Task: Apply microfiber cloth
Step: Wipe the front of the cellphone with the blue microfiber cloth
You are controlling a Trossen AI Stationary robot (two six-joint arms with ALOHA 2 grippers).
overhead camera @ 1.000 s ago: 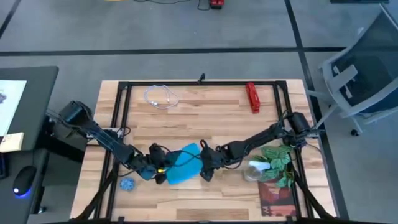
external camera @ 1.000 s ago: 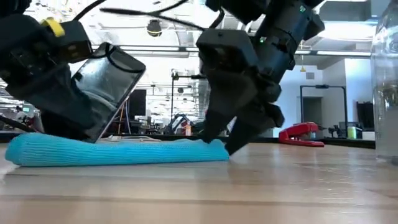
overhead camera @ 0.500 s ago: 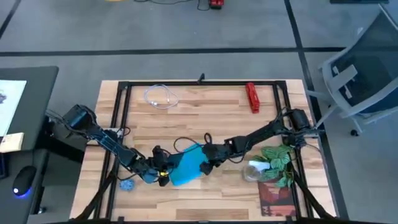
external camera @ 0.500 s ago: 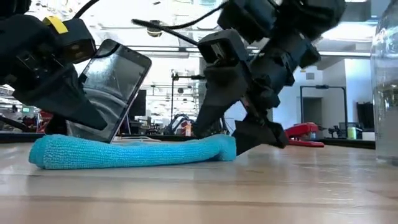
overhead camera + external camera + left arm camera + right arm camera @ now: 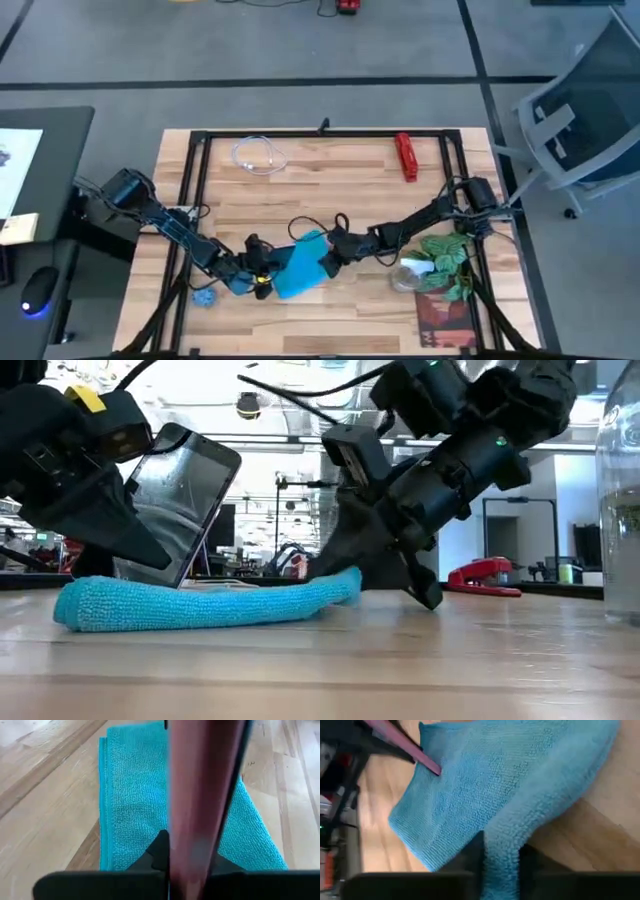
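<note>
The sky-blue microfiber cloth lies on the wooden table near its front middle, also in the low view. My left gripper is at the cloth's left end, shut on a black smartphone that stands tilted with its lower end on the cloth. My right gripper is at the cloth's right end and is shut on it. In the left wrist view the phone shows edge-on above the cloth. My left gripper pinches the smartphone's lower part between its two fingers, coming slanting down from the table's left. The phone leans, its top up, and its lower end is at the cloth. My right gripper pinches the cloth's right edge between its two fingers, slanting down from the table's right. That end is raised a little off the table; the remainder of the cloth lies flat.
A small blue disc lies left of the left gripper. A red stapler and a white cable lie at the far side. A green plant, a clear glass and a reddish book stand at the right front.
My right gripper has tipped lower and shut on the cloth's right end, which has come up off the table. The cloth has slid a little toward the table's right. My left gripper has shifted slightly the same way with the phone.
</note>
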